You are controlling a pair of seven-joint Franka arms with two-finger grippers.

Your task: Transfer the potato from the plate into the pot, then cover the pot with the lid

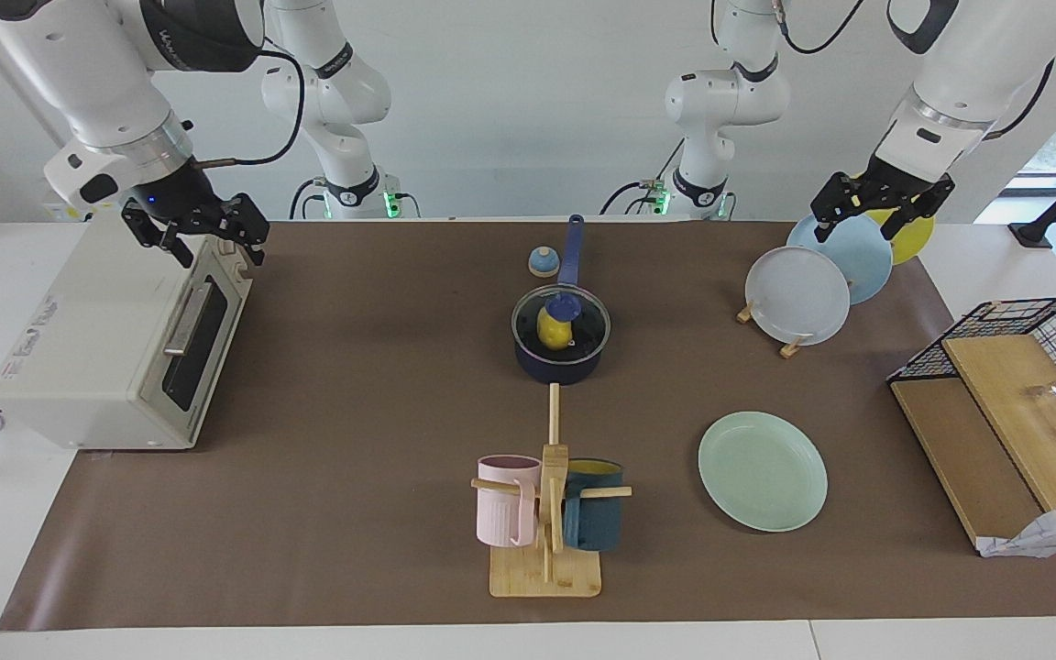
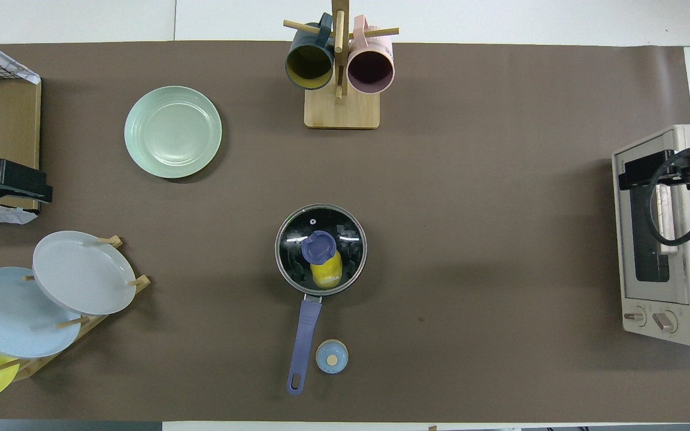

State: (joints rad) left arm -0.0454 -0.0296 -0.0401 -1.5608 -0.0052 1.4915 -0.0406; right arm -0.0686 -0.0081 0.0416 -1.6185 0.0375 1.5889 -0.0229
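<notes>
The toaster oven [image 1: 120, 344] at the right arm's end of the table is the largest thing here, and the right gripper [image 1: 207, 240] hangs just over its top edge with its fingers spread and nothing between them. At the left arm's end the left gripper [image 1: 876, 213] hangs near the upright plates of the plate rack [image 1: 817, 275], fingers likewise spread and empty. Both arms look parked, well apart from the task's things.

The mint-green plate [image 1: 763, 470] lies bare on the brown mat, nearer the left gripper's end than the right's, and nothing rests on it. The pot [image 1: 561, 359] stands mid-table, roughly between the two sets of fingers and well apart from both; its long handle [image 2: 304, 344] points toward the robots, so the pot's long axis runs from the robots' edge outward. The glass lid [image 2: 321, 248] sits level on the pot's rim, its blue knob at the centre, and the potato [image 1: 554, 332] shows yellow through the glass, inside the pot.

From this, both steps appear done: potato in, lid on. No grasp seems called for; were the lid to need a nudge, its knob lies about equally far from either gripper.

The small bell [image 1: 544, 261] sits just beside the handle, and the mug tree [image 1: 546, 513] stands farther from the robots than the pot.
</notes>
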